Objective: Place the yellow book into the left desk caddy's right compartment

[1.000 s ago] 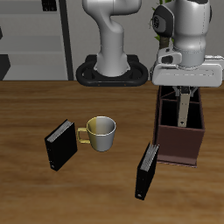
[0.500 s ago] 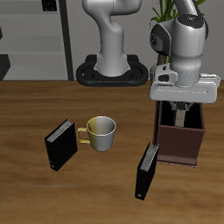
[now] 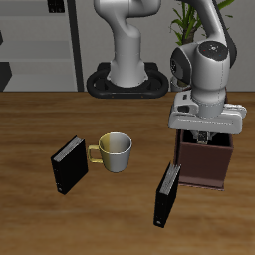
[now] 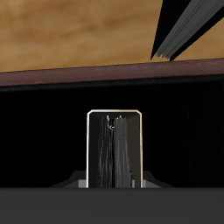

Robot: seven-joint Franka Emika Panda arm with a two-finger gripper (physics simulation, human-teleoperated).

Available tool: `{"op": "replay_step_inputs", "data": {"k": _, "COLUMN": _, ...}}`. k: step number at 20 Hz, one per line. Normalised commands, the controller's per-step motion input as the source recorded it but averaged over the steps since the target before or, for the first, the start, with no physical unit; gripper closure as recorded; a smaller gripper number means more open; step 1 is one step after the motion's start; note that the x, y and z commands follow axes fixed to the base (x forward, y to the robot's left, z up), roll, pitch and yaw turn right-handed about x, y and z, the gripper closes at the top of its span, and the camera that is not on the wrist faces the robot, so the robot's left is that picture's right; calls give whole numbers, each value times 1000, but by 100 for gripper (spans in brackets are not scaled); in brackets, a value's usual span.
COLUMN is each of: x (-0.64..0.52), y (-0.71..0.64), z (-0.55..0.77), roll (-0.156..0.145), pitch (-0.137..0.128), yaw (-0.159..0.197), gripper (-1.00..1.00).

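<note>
The left desk caddy (image 3: 203,164), a dark maroon-brown box, stands on the table in front of the robot base. My gripper (image 3: 206,133) has reached down into its open top, with the fingers partly hidden below the rim. In the wrist view the gripper (image 4: 115,179) is shut on the yellow book (image 4: 115,147), a thin grey-silver book with a tan edge. The book hangs upright inside the caddy's dark interior, below the rim (image 4: 112,79). I cannot tell whether the book touches the bottom.
A black book (image 3: 166,192) leans upright just in front of the caddy and shows in the wrist view (image 4: 185,26). A second black book (image 3: 68,164) and a pale mug (image 3: 114,150) stand farther along the table.
My gripper has come down with the book, from above the caddy to inside it. The book, visible above the rim earlier, is now mostly hidden in the exterior view.
</note>
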Motion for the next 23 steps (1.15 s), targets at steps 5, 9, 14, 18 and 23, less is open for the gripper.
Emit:
{"op": "replay_step_inputs", "data": {"k": 5, "x": 82, "y": -58, "z": -393, "roll": -22, "pitch": 56, "yaw": 13, "gripper": 100}}
{"op": "replay_step_inputs", "data": {"k": 9, "x": -8, "y": -63, "z": -44, "roll": -10, "pitch": 29, "yaw": 16, "gripper": -100}}
{"op": "replay_step_inputs", "data": {"k": 14, "x": -43, "y": -148, "z": 195, "roll": -7, "pitch": -15, "yaw": -24, "gripper": -100}}
{"op": "replay_step_inputs", "data": {"k": 18, "x": -102, "y": -184, "z": 307, "roll": -6, "pitch": -46, "yaw": 10, "gripper": -100}}
{"op": "replay_step_inputs", "data": {"k": 23, "x": -235, "y": -248, "z": 357, "roll": 11, "pitch": -28, "yaw": 16, "gripper": -100}}
